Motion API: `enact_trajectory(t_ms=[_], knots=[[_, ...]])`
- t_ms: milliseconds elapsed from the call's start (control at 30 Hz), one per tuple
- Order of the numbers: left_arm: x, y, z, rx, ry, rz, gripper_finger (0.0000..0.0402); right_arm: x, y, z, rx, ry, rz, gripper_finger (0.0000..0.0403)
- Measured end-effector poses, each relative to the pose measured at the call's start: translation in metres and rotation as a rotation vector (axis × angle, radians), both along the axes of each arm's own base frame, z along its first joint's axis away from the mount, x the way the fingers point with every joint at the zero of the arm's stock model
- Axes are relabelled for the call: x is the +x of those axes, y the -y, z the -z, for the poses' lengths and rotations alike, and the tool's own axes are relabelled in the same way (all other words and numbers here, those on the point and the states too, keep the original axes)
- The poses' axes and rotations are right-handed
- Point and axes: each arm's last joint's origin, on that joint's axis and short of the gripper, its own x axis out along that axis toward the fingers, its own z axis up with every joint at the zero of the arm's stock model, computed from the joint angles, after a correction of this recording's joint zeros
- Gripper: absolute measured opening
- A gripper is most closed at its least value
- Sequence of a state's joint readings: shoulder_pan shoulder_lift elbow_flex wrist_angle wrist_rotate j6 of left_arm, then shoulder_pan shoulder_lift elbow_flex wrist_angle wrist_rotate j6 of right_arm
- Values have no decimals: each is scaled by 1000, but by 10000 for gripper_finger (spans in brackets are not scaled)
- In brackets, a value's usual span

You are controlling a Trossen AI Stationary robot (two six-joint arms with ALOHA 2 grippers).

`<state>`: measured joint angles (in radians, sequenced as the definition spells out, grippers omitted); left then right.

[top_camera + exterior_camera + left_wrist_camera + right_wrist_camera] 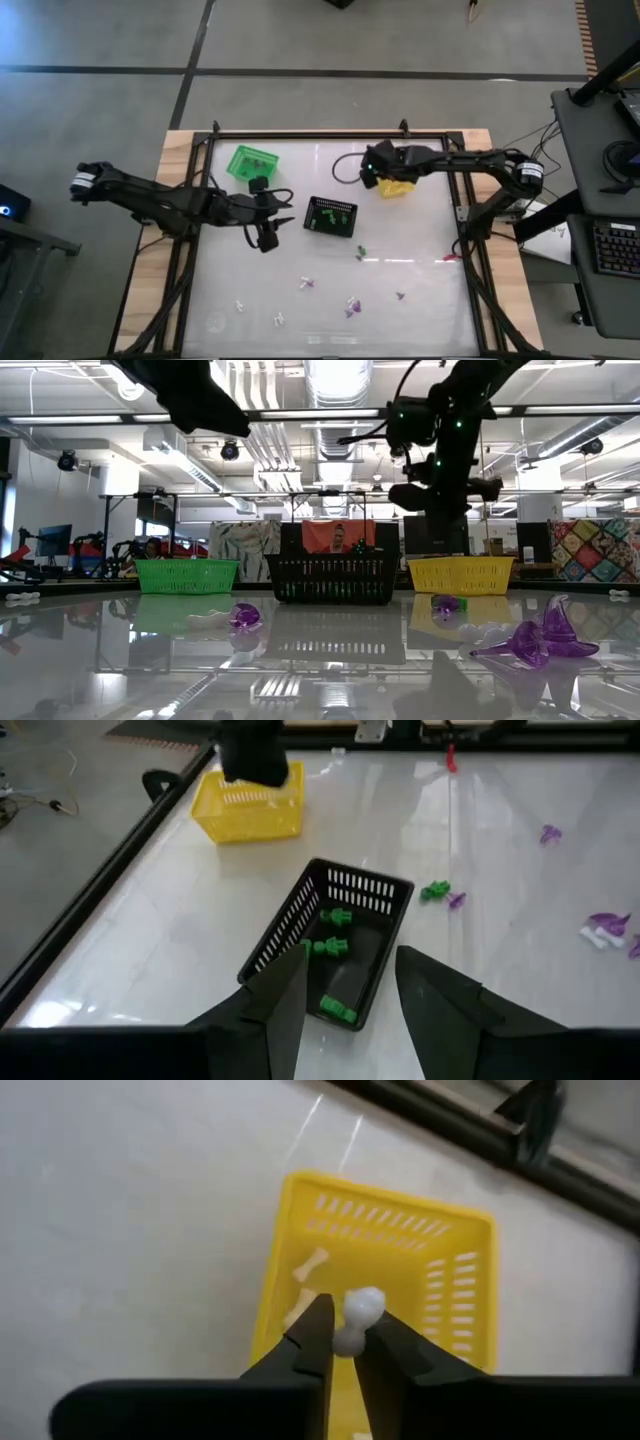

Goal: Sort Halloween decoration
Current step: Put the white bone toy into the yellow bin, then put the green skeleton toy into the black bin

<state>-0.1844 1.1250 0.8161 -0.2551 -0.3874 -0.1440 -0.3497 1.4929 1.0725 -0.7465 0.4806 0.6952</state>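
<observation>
The table (420,225) is carrying three baskets in a loose row toward the far side, and the two arms are reaching in from either edge. The black basket (330,216) is sitting in the middle with green trinkets (334,947) already lying inside, the green basket (251,161) is standing off toward the left arm, and the yellow basket (385,1280) is lying directly under the right gripper (345,1342). That right gripper is hovering above the yellow basket with its fingers pinched on a small white trinket (357,1312), and pale pieces are showing on the basket floor beneath, so the drop looks to be straight down. The left gripper (345,982) is hanging with fingers apart and holding nothing, just to the left of the black basket. The remaining trinkets, purple (350,311), white (279,320) and one green (358,253), are lying scattered over the near half of the table, well apart from both grippers, with the left one seemingly the nearer.
</observation>
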Motion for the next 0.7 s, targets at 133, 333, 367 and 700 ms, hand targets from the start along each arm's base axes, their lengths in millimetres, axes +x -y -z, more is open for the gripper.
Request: enact_trajectory(t_ms=[133, 333, 367, 700], knots=[[4, 1, 5, 4, -25, 1, 139, -4, 12, 4, 63, 9, 15, 63], [7, 2, 13, 12, -68, 6, 140, -5, 14, 5, 64, -1, 13, 112], [7, 2, 14, 11, -80, 11, 140, -5, 14, 5, 65, -2, 12, 117], [5, 3, 16, 0, -109, 37, 140, 9, -10, -13, 148, 86, -143, 124]])
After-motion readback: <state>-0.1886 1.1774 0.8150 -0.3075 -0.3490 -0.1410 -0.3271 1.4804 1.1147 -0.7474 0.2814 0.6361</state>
